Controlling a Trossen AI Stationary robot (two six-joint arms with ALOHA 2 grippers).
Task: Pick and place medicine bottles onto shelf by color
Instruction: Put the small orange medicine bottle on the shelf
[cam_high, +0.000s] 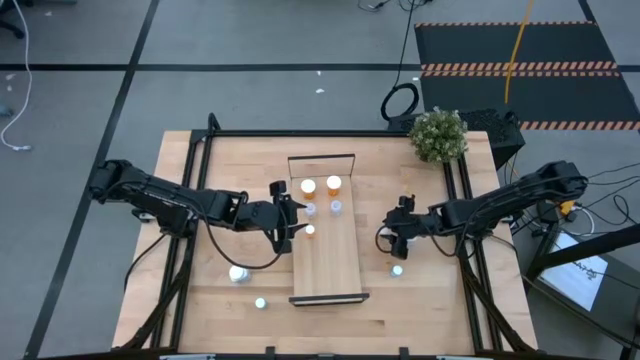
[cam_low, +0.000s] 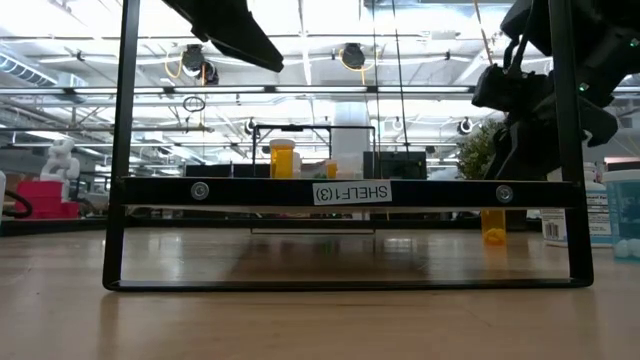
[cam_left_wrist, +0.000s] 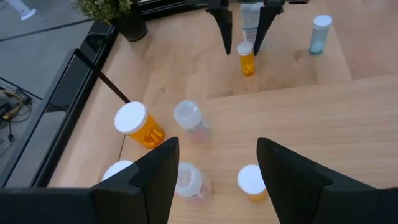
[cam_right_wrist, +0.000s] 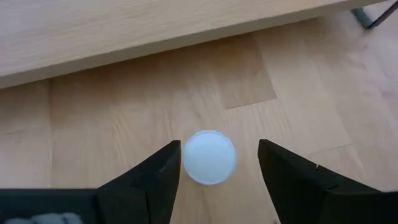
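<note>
Centring matters most here: the small white-capped orange bottle (cam_right_wrist: 209, 157) stands on the wooden tabletop (cam_right_wrist: 298, 74) just right of the long light-wood shelf (cam_high: 328, 262), between the right gripper's (cam_right_wrist: 217, 177) parted fingers, so descend squarely before closing.

One camera looks straight down on the whole worktop (cam_high: 230, 310). Another sits low at its edge, looking across. Two ride the arms, up close; all see the shelf (cam_high: 327, 262).
</note>
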